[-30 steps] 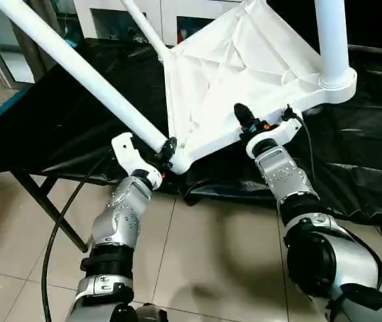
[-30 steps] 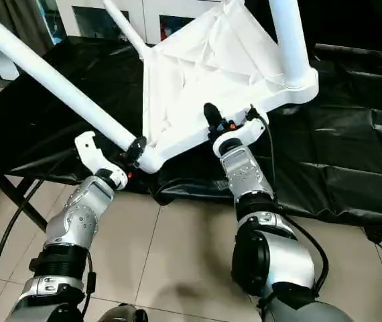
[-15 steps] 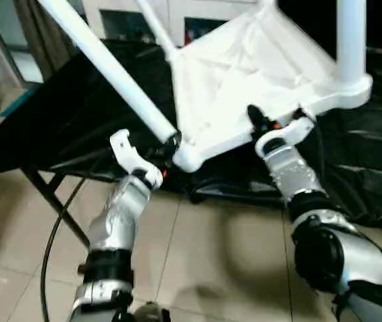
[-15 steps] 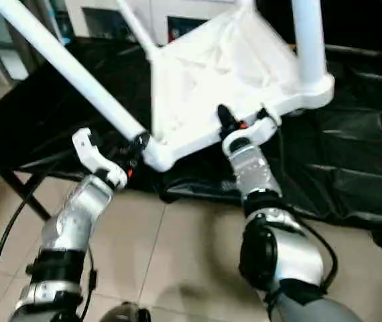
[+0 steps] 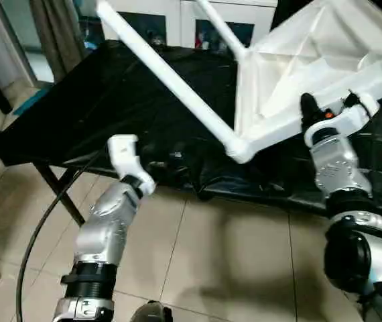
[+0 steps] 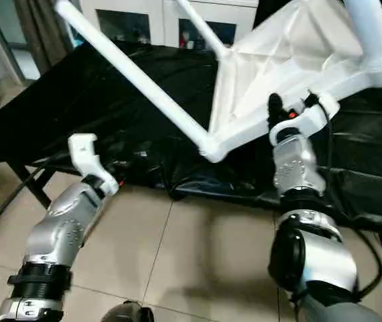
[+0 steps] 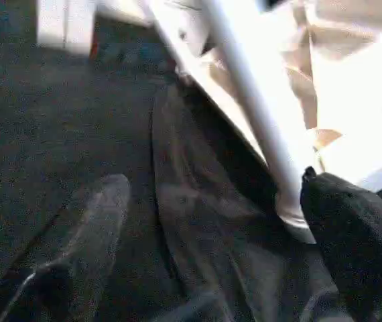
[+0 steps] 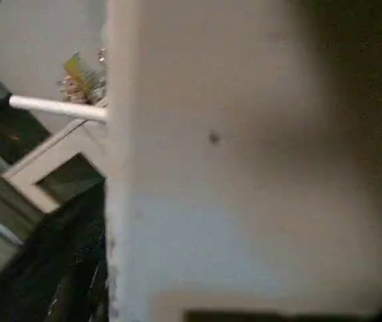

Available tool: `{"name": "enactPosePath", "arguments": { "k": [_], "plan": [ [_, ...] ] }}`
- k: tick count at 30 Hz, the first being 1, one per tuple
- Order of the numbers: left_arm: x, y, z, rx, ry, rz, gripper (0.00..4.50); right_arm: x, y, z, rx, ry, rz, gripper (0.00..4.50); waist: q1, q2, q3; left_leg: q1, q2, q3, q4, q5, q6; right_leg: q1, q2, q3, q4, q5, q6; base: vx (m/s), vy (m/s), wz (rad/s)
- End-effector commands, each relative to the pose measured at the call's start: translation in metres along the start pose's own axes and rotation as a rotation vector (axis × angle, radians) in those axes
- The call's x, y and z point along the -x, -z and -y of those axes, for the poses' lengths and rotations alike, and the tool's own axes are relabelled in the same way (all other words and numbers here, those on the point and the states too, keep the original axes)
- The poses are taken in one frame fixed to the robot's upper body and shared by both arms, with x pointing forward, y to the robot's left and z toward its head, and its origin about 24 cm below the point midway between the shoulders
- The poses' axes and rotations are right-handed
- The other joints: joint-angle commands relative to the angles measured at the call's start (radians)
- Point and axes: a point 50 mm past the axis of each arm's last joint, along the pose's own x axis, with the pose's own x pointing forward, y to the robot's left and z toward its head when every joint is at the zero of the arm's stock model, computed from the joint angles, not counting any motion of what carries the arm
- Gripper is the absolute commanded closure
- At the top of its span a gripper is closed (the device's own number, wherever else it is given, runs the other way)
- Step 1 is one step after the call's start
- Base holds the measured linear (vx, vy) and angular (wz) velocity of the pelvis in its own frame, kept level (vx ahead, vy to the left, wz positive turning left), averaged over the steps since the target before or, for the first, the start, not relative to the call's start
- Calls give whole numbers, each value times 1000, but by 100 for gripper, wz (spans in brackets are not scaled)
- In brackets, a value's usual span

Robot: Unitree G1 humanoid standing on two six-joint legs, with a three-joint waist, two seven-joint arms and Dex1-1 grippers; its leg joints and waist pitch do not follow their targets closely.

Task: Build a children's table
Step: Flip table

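The children's table (image 5: 291, 74) lies upside down and tilted over the black-draped work table, its ribbed underside facing me. One long white leg (image 5: 171, 74) runs up and to the left from the near corner socket (image 5: 241, 151). Another leg (image 6: 372, 27) rises at the right. My left gripper (image 7: 224, 228) stands open, its fingers (image 7: 90, 228) wide apart, a little short of that socket and touching nothing. My right gripper (image 5: 311, 114) is shut on the top's near rim, with one black finger over the edge.
The black-draped work table (image 5: 77, 100) has a dark metal leg (image 5: 57, 194) at the left, over a tiled floor (image 5: 231, 255). A black cable (image 5: 37, 235) hangs beside my left arm. White cabinets (image 5: 151, 13) stand behind.
My left gripper has opened and let go of the leg by the corner socket, and now sits apart from it. The right gripper still holds the rim. The camera has also shifted.
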Motion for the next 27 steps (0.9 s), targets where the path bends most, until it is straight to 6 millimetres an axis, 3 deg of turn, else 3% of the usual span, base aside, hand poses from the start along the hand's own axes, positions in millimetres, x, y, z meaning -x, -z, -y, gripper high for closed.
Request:
{"name": "enactPosePath", "arguments": {
  "k": [1, 7, 11, 13, 19, 27],
  "plan": [
    [-6, -16, 2, -88, 19, 56, 0, -1, -14, -1, 153, -11, 29, 254, -12, -11, -83, 50, 66, -41, -78, -150, -14, 40, -65, 41, -81, 0, -189, 0, 0, 0],
    [-21, -58, 17, -315, 131, 164, 0, -4, -27, -7, 339, 2, 43, 254, -28, -13, -84, 48, 64, -38, -74, -126, 2, 37, -62, 40, -76, 13, -213, 0, 0, 0],
    [-25, -67, 25, -383, 186, 198, 0, -6, -30, -8, 356, 31, 46, 254, -32, -18, -85, 46, 62, -35, -69, -117, 22, 39, -63, 41, -75, 33, -236, 0, 0, 0],
    [-27, -74, 35, -475, 270, 205, 0, -8, -33, -10, 388, 38, 44, 254, -31, -15, -85, 48, 62, -35, -68, -117, 27, 35, -62, 41, -75, 18, -235, 0, 0, 0],
    [-34, -92, 51, -695, 379, 226, 0, -14, -42, -20, 475, 37, 52, 255, -32, -14, -85, 50, 63, -36, -71, -130, 5, 34, -60, 40, -74, 9, -237, 0, 0, 0],
    [-46, -115, 58, -910, 394, 279, 0, -22, -42, -32, 574, 5, -2, 255, -34, -19, -86, 44, 59, -34, -65, -96, 30, 37, -61, 40, -66, 56, -260, 0, 0, 0]
  ]
}}
